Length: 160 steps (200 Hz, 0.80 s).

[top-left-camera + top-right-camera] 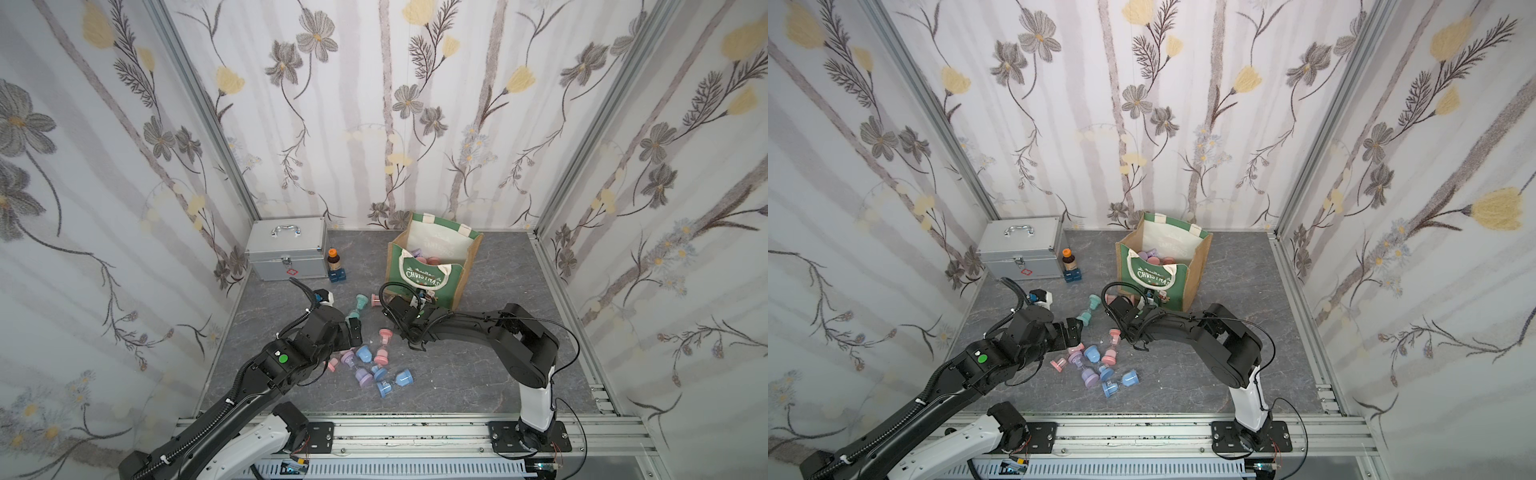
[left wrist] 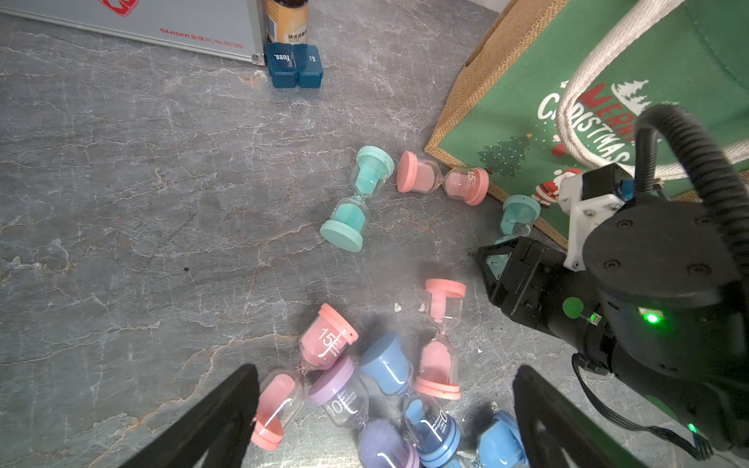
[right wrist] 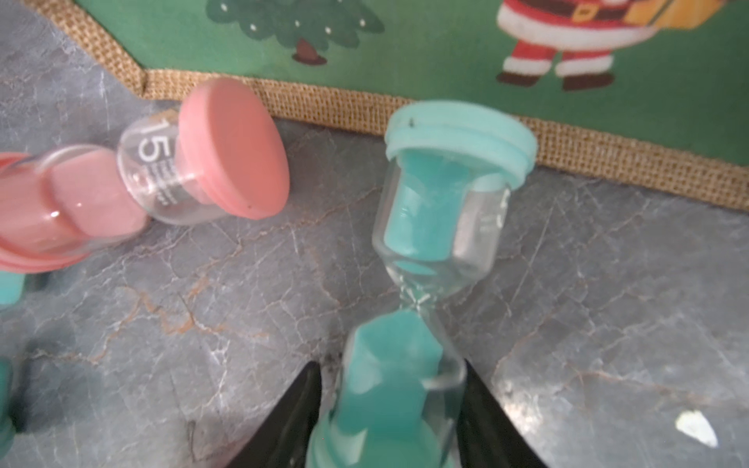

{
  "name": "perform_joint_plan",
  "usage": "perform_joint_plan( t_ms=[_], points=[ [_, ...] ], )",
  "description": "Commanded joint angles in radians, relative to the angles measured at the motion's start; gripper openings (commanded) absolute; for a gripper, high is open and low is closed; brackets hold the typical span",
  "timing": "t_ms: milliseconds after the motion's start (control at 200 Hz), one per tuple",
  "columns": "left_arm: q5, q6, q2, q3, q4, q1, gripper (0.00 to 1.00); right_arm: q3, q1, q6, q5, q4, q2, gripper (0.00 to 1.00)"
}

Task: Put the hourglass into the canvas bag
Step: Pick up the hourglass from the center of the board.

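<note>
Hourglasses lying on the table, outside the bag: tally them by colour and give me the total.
Pink hourglasses: 3
Teal hourglasses: 2
Blue hourglasses: 2
Purple hourglass: 1
Total: 8

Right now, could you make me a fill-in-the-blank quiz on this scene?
The right gripper straddles a lying ___ plastic-capped glass hourglass.
The boxy green canvas bag with jute sides reads ___.
The silver metal case has its lid ___.
The left gripper has its jaws ___.
Missing: teal; CHRISTMAS; closed; open.
</note>
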<state>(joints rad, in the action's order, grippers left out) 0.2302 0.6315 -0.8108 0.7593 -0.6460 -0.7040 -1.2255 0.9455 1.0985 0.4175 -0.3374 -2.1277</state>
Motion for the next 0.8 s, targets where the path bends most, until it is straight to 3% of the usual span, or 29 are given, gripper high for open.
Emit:
perform_joint_plan(
  t_ms=[0, 445, 794],
  points=[
    [0.002, 0.005, -0.003, 0.011, 0.020, 0.001, 1.00, 0.001, -0.002, -0.008, -0.028, -0.005, -0.014, 0.47],
    [0.001, 0.002, -0.018, 0.027, 0.023, 0.001, 1.00, 0.004, 0.033, -0.086, -0.042, -0.009, 0.052, 0.27],
    [-0.001, -0.005, -0.017, 0.057, 0.026, 0.001, 1.00, 0.012, 0.073, -0.202, -0.079, -0.002, 0.186, 0.19]
  ],
)
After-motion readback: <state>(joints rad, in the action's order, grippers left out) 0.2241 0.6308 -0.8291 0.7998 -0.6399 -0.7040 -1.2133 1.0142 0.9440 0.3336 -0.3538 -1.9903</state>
